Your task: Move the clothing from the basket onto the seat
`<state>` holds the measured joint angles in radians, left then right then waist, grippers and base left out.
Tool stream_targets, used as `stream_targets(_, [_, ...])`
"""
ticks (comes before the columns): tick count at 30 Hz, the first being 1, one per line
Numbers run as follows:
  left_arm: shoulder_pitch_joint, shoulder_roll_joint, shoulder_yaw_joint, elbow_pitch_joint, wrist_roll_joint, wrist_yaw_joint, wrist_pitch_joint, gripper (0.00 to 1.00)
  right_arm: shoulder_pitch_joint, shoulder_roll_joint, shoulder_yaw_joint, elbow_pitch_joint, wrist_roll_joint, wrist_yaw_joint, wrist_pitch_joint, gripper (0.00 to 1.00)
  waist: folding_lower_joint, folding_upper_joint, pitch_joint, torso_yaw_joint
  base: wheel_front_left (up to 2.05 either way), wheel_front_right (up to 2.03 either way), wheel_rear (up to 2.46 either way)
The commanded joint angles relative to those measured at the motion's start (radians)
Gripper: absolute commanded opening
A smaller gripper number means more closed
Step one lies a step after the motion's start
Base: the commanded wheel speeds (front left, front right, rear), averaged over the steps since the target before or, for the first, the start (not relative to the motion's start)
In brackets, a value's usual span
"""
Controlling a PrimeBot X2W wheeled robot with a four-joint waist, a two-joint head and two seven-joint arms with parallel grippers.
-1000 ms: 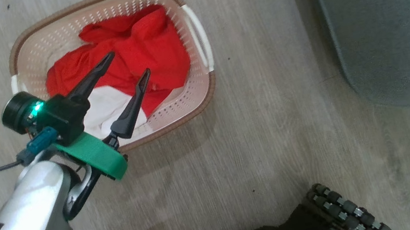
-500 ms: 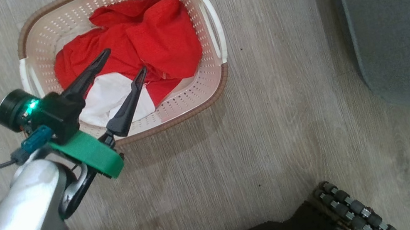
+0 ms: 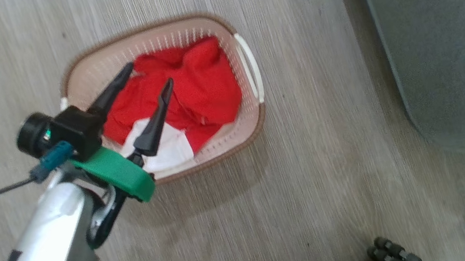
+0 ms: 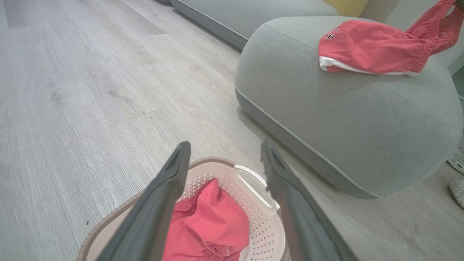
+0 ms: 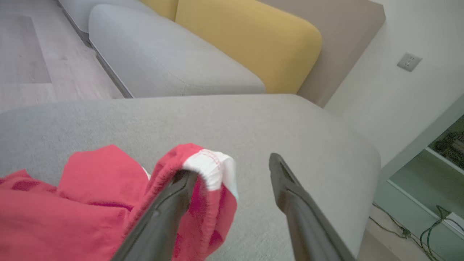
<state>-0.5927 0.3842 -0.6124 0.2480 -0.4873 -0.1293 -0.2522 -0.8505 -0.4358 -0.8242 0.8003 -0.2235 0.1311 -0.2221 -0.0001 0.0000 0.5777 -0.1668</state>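
Red cloth with a white panel, the clothing [image 3: 206, 87], lies heaped inside the basket [image 3: 147, 27], which stands on the pale wooden floor [image 3: 320, 191]. My left gripper [image 3: 148, 76] hangs above it with its two fingers spread wide and nothing between them. In the head view they point toward 1 o'clock, and the heap lies under the tips and a little onward to 3 o'clock. I judge the heap is longest along the basket, about from 9 to 3 o'clock, so my fingers point more across it than along it. The seat [image 3: 455, 62] is at 3 o'clock from the basket, well apart. My right gripper [image 5: 232, 166] is over the seat, its fingers also parted and squeezing nothing, though the white waistband [image 5: 214, 170] of a red garment [image 5: 90, 203] hangs over the tip of one finger [image 5: 159, 221]. The rest of that garment rests on the grey fabric. So the left arm is clearly the nearer one to the basket. I count one basket, one seat, one garment on the seat, and one red heap in the basket; whether the heap is one piece or several I cannot tell.
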Motion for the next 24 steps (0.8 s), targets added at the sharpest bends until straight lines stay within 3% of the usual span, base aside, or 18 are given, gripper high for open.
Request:
stream_targets(1, [0.017, -0.003, 0.045, -0.006, 0.000, -0.001, -0.009, 1.00, -0.016, -0.072, 0.066, -0.017, 0.018, 0.000, -0.021, 1.00, 0.0001, 0.0000, -0.092, 0.014, 0.00, 0.00, 0.00])
stream_targets(5, [0.044, -0.051, 0.071, 0.033, 0.006, -0.001, -0.009, 1.00, -0.041, -0.106, 0.202, 0.020, 0.053, 0.000, -0.031, 1.00, 0.0001, 0.0000, -0.181, 0.037, 0.00, 0.00, 0.00])
stream_targets(9, [0.077, -0.085, 0.089, 0.068, 0.016, -0.001, -0.009, 1.00, -0.058, -0.145, 0.271, 0.062, 0.065, 0.000, -0.035, 1.00, 0.0001, 0.0000, -0.257, 0.065, 0.00, 0.00, 0.00])
stream_targets(13, [0.102, -0.107, 0.102, 0.089, 0.023, -0.001, -0.009, 1.00, -0.063, -0.182, 0.261, 0.099, 0.049, 0.000, -0.034, 1.00, 0.0001, 0.0000, -0.305, 0.084, 0.00, 0.00, 0.00])
stream_targets(17, [0.139, -0.131, 0.116, 0.117, 0.032, -0.001, -0.009, 1.00, -0.069, -0.228, 0.197, 0.175, -0.024, 0.000, 0.043, 1.00, 0.0001, 0.0000, -0.353, 0.104, 0.00, 0.00, 0.00])
stream_targets(24, [0.172, -0.150, 0.127, 0.135, 0.041, -0.001, -0.009, 1.00, -0.033, -0.210, 0.139, 0.270, -0.080, 0.000, 0.174, 1.00, 0.0001, 0.0000, -0.379, 0.107, 0.00, 0.00, 0.00])
